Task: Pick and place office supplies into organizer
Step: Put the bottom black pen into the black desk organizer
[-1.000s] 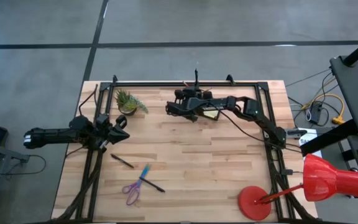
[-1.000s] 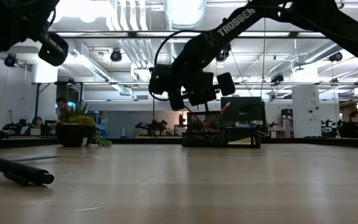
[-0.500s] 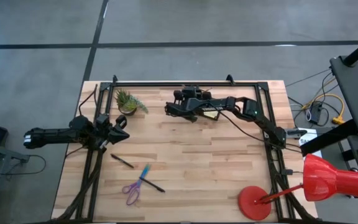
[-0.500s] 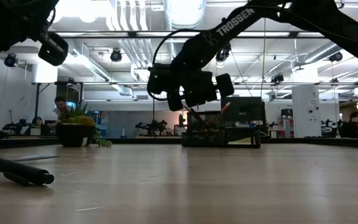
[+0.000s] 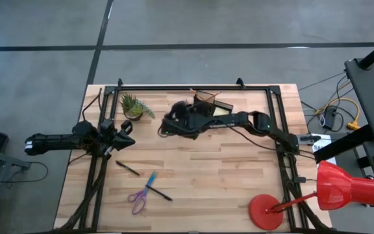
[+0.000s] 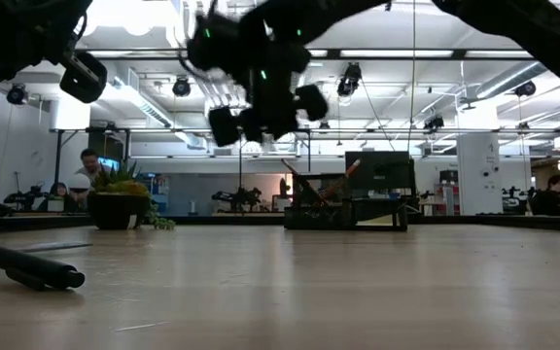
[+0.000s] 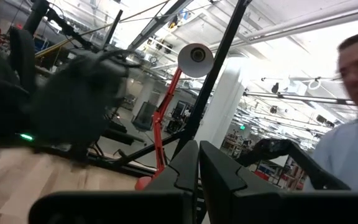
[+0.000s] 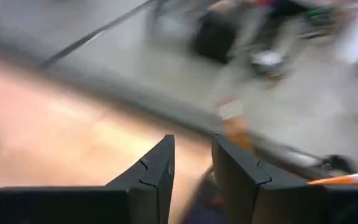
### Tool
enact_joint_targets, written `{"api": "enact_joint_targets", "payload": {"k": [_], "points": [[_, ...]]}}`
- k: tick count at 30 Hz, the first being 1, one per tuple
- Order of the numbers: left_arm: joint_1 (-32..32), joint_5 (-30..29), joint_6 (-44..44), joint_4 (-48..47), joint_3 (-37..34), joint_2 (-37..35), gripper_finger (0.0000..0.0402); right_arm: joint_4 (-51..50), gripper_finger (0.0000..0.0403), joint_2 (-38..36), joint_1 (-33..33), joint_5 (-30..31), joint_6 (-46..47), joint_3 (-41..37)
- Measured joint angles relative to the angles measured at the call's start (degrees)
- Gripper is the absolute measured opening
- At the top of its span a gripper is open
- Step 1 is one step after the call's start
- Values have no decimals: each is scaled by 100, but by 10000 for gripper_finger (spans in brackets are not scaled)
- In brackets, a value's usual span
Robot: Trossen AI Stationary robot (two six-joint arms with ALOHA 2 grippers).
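The black organizer (image 5: pixel 210 104) stands near the table's far edge with orange pencils sticking out of it; the low view shows the organizer (image 6: pixel 344 209) too. On the near left of the table lie a thin black pen (image 5: pixel 128 168), purple-handled scissors (image 5: pixel 137 200) and another black pen (image 5: pixel 162 193). My right gripper (image 5: pixel 169 124) hovers left of the organizer, blurred, open and holding nothing (image 8: pixel 193 165). My left gripper (image 5: pixel 128 133) waits at the table's left, shut (image 7: pixel 199 168).
A small green potted plant (image 5: pixel 134 107) stands at the far left, close to the right gripper. A red desk lamp (image 5: pixel 346 187) with its round base (image 5: pixel 267 211) fills the near right corner. Bare wood lies in the table's middle. A person shows beyond the table in the left wrist view.
My right gripper has swung away from the organizer toward the table's left edge, fast enough to blur. The organizer, hidden under the gripper before, now shows. The left arm and the items on the table have kept still.
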Motion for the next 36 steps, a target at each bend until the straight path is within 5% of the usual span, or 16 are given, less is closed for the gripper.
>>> {"api": "enact_joint_targets", "payload": {"k": [2,6,8,15,20,36], "points": [[-1,0,2,1,1,0,0,469,89,0,114,-1393,-1070,168],[0,0,0,1,0,-2,0,1461,77,4,162,-5667,-2699,487],[1,0,1,1,0,-1,0,1485,74,47,231,-6560,-2443,689],[-1,0,2,0,0,-2,0,539,98,57,734,-6429,-2248,996],[0,1,1,2,-1,-4,0,571,121,144,1343,-6059,-3021,883],[2,-1,-1,0,1,2,0,1751,160,1055,2136,-5834,-2418,882]]}}
